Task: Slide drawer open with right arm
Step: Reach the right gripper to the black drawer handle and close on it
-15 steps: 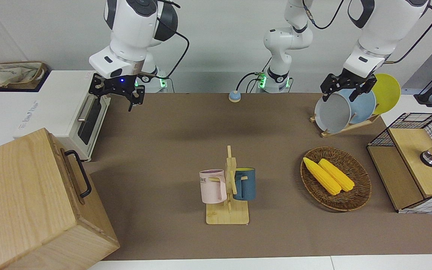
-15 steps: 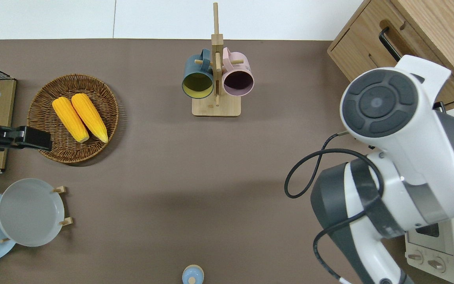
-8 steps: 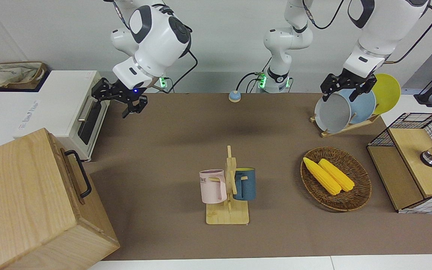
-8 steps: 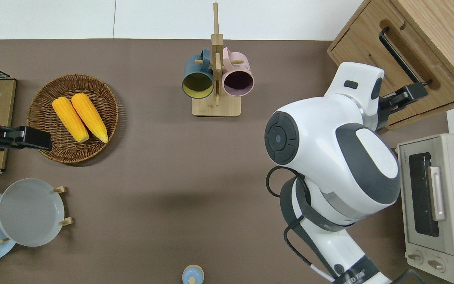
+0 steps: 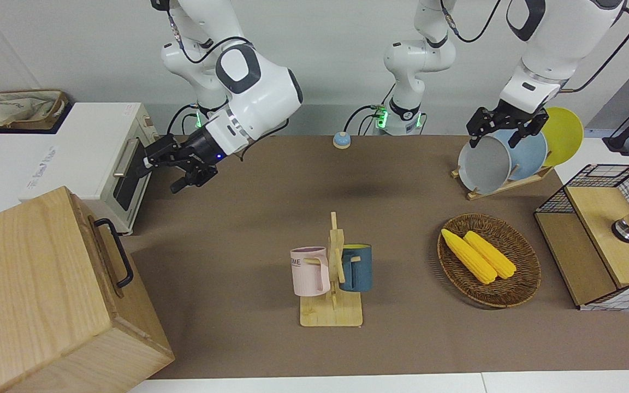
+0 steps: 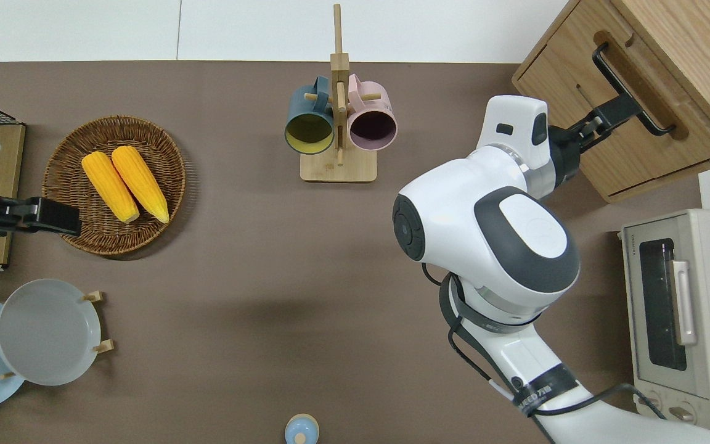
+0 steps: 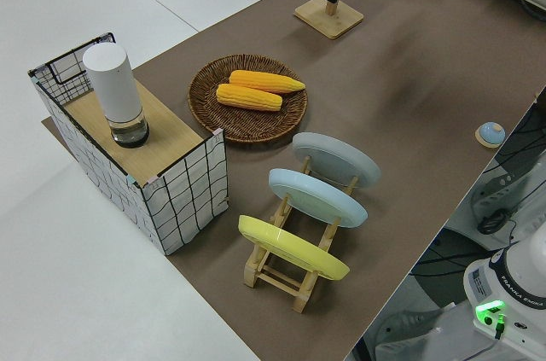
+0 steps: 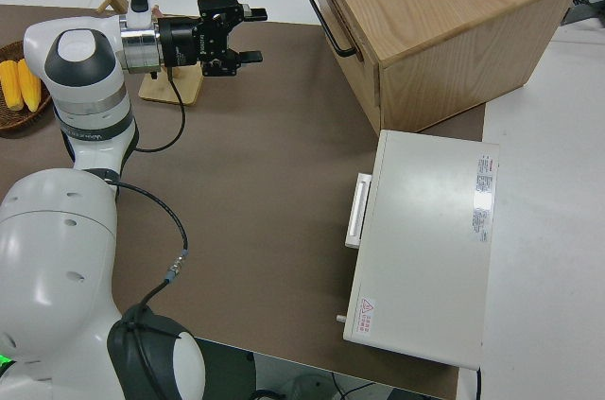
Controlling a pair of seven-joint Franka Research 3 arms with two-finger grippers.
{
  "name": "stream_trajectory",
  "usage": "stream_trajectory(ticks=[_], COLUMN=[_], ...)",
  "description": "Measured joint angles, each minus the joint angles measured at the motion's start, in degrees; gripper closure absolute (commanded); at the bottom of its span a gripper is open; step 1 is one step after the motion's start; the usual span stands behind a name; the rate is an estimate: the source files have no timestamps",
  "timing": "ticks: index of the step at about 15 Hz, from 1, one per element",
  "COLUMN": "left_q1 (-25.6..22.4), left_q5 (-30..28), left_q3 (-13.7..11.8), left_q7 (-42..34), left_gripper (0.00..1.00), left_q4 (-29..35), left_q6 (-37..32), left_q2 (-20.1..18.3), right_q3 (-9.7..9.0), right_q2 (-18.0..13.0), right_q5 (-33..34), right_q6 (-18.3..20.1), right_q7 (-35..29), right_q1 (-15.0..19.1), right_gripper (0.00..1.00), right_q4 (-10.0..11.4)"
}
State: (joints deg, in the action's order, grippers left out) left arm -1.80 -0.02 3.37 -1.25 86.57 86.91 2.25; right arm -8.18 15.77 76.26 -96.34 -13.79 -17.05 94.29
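The right arm [image 6: 490, 228] stretches out low and nearly level, its elbow bulging upward, its wrist turned sideways so the right gripper [image 8: 248, 35] points horizontally; the fingers [image 8: 251, 13] are spread apart with nothing between them, one above the other in the right side view; a blue light glows at the wrist just back from the fingers; the left arm [image 5: 544, 43] is parked, its gripper [image 5: 503, 128] hanging downward from a bent wrist.
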Motion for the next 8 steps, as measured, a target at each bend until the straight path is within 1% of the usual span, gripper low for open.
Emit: stream_trajectory(ticks=[4, 6, 8], left_q1=[0.0, 0.0, 0.0], left_q5=[0.0, 0.0, 0.0], left_q3=[0.0, 0.0, 0.0], left_q7=[0.0, 0.0, 0.0], left_gripper=[0.01, 0.01, 0.01], left_q4=[0.0, 0.0, 0.0], left_q6=[0.0, 0.0, 0.0], left_q2=[0.0, 0.0, 0.0], right_q3=[0.36, 1.06, 2.43], right_q2=[2.4, 3.6, 4.5], right_q5=[6.7, 9.3, 10.5], right_q6=[-1.7, -2.6, -4.2], right_q7=[-3.1, -4.8, -6.4], right_q1=[0.1, 0.3, 0.3], right_gripper=[0.023, 0.023, 0.023], right_q4=[0.6, 0.7, 0.7])
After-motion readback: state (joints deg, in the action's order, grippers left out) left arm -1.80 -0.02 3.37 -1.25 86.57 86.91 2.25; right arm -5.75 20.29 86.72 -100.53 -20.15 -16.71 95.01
